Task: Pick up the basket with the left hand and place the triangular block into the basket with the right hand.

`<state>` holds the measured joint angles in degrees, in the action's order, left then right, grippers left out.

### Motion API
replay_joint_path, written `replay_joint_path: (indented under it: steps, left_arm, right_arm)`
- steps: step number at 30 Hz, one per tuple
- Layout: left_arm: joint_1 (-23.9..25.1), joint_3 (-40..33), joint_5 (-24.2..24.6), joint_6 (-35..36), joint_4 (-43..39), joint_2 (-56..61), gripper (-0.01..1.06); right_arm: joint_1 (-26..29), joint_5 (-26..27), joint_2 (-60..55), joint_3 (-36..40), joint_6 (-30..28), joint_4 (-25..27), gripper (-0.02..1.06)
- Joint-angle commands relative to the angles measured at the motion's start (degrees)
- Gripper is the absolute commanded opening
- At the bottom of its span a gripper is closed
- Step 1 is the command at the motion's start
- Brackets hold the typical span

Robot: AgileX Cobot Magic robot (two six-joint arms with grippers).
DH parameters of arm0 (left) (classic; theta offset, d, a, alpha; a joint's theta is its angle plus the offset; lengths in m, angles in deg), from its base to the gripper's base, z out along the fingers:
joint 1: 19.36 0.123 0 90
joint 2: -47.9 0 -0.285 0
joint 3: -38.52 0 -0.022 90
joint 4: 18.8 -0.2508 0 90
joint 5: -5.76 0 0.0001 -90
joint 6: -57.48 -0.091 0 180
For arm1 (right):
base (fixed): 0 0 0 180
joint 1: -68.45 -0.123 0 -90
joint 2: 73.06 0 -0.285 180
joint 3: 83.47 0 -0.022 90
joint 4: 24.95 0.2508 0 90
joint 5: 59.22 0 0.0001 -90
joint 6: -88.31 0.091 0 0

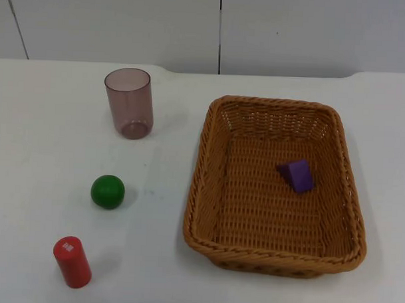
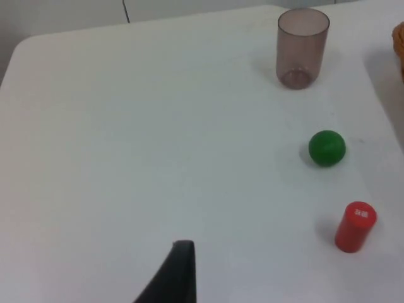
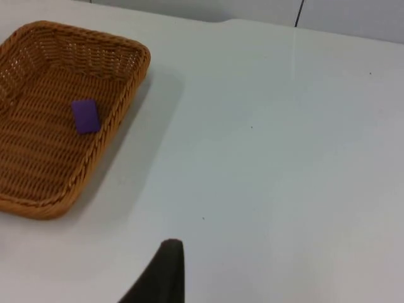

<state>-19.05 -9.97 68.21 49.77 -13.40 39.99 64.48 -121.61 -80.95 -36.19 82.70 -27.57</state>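
Resting Block, Basket on Table

Lying inside the wicker basket (image 1: 205,191), which sits on the white table (image 1: 50,119), is the purple triangular block (image 1: 297,175). Both grippers wait off to the sides, jaw state impossible to tell. A cup (image 1: 129,102), green ball (image 1: 107,191) and red cylinder (image 1: 72,262) stand left of the basket.

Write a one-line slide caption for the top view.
Purple triangular block lies inside the woven wicker basket; translucent cup, green ball and red cylinder stand beside it.

A black, tapering fingertip of each end effector (image 2: 180,271) (image 3: 164,271) has a matte finish
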Motion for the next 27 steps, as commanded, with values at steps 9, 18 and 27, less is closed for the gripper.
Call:
replay_joint_path:
  steps: [9, 18, 27]
  left_arm:
    - [-0.22, -0.29, -0.68, 0.53, -0.20, 0.13, 1.05]
    - [-0.22, -0.29, -0.68, 0.53, -0.20, 0.13, 1.05]
    - [-0.22, -0.29, -0.68, 0.53, -0.20, 0.13, 1.05]
  right_arm:
    - [0.12, 0.59, 0.10, 0.37, 7.55, -0.17, 1.04]
    - [0.12, 0.59, 0.10, 0.37, 7.55, -0.17, 1.04]
    - [0.12, 0.59, 0.10, 0.37, 7.55, -0.17, 1.04]
